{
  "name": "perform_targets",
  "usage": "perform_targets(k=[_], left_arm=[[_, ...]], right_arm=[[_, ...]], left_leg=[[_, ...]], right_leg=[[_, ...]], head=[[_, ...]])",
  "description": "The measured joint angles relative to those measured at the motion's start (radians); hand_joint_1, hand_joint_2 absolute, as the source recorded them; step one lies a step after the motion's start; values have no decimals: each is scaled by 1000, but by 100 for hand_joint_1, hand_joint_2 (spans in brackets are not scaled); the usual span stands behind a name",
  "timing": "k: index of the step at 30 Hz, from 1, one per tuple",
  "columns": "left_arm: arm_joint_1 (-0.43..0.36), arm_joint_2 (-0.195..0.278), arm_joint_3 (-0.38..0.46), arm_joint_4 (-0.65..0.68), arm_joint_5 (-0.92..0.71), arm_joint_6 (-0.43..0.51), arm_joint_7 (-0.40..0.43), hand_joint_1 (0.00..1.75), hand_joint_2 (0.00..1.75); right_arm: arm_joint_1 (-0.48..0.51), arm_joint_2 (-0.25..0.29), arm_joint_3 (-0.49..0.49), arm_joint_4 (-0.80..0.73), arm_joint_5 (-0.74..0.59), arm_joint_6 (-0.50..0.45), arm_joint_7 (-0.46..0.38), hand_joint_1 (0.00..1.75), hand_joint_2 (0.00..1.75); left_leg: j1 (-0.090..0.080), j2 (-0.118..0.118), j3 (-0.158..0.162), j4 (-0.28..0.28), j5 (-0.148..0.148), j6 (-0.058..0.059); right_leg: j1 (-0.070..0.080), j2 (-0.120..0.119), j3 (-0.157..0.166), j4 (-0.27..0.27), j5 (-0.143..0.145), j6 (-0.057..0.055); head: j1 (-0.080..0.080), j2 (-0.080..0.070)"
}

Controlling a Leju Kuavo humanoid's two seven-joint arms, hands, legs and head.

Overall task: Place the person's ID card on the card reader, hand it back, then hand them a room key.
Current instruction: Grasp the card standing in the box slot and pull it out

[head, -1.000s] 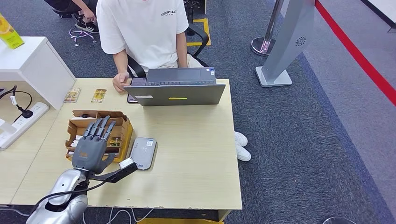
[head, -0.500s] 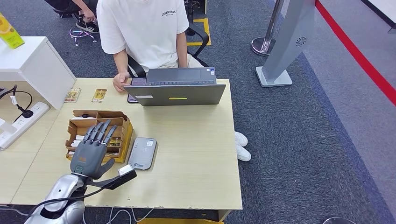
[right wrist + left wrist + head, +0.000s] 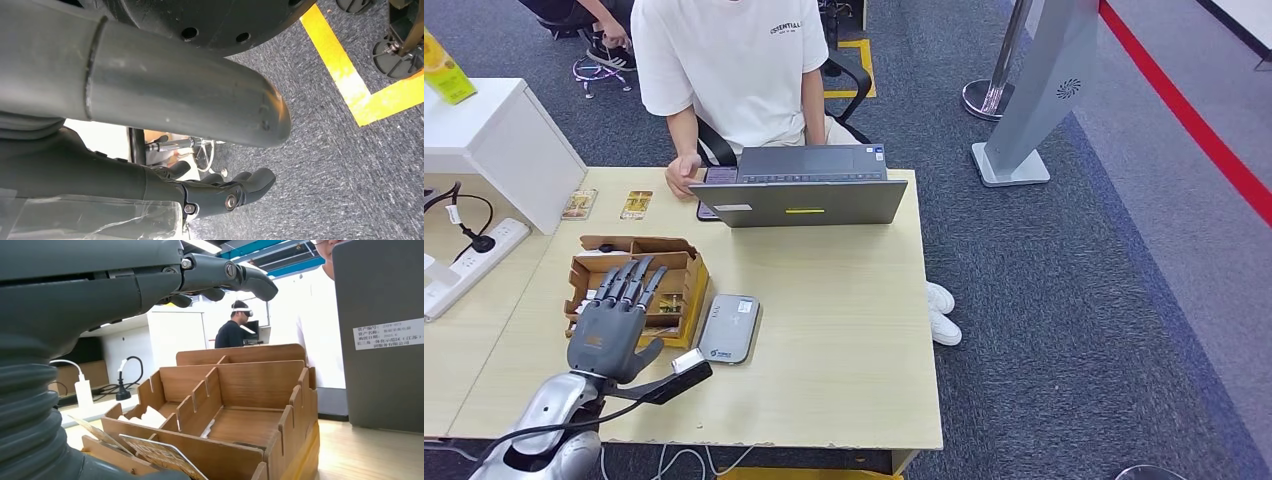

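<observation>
A light wooden table point(image 3: 844, 330) stands on blue-grey carpet, with a white cabinet point(image 3: 499, 140) at its far left corner and a red barrier belt running past a grey stand point(image 3: 1039, 90) to the right. A person in a white T-shirt point(image 3: 729, 60) sits at the far side of the table behind an open grey laptop point(image 3: 809, 190), one hand point(image 3: 682, 172) resting on the table edge beside it.

The card reader point(image 3: 730, 327), a flat grey unit, lies on the table just to the right of a compartmented wooden box point(image 3: 679, 262). The left wrist view shows that box point(image 3: 240, 405) holding white items in one compartment and a printed card point(image 3: 162, 457) leaning in its near slot. Two small cards point(image 3: 607, 205) lie flat near the far edge, between the cabinet and the laptop. Which of these is the ID card or room key cannot be told.

The left hand point(image 3: 614, 320) hovers over the near half of the wooden box, palm down, fingers point(image 3: 629, 280) extended and slightly apart, holding nothing. The thumb points towards the card reader without touching it.

The right hand point(image 3: 220, 192) hangs low beside the robot's body above the carpet and a yellow floor marking point(image 3: 350, 75). Its fingers are nearly straight with nothing visible in them.

A white power strip point(image 3: 469, 262) with a black cable lies on the adjoining surface to the left.
</observation>
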State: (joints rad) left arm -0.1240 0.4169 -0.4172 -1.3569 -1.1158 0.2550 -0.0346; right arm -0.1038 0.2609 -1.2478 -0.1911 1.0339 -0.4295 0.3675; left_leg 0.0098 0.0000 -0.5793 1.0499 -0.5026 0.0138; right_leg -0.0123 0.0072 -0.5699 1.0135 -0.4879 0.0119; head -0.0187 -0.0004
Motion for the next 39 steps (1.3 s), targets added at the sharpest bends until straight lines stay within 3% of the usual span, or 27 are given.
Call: perform_targets(k=[39], left_arm=[[-41,-3,34,105,-23,-33,44,0,175]], right_arm=[[-1,0,0,0,10,1,10,0,0]], left_leg=[[0,0,0,0,0,0]], right_leg=[[0,0,0,0,0,0]], head=[[0,0]])
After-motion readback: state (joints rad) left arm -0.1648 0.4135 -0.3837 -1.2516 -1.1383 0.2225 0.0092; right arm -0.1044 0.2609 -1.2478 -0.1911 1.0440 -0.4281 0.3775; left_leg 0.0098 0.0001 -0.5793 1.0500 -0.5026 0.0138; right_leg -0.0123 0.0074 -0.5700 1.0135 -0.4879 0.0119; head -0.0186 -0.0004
